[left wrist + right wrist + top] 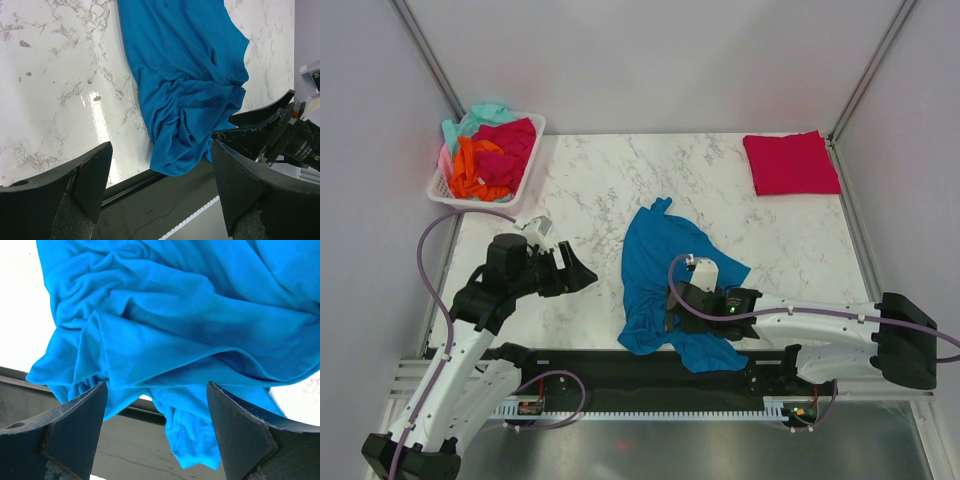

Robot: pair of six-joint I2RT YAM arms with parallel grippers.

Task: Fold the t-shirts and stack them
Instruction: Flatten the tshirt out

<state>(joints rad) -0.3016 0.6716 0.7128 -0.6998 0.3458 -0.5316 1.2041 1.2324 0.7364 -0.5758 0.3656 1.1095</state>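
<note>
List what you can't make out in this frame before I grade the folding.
Shirts in the basket, top view: overlapping, too small to count.
Teal shirt, top view: right gripper covers its near part.
Same shirt, right wrist view: cut off at top and right edges.
Red shirt, top view: fold layers hidden from above.
</note>
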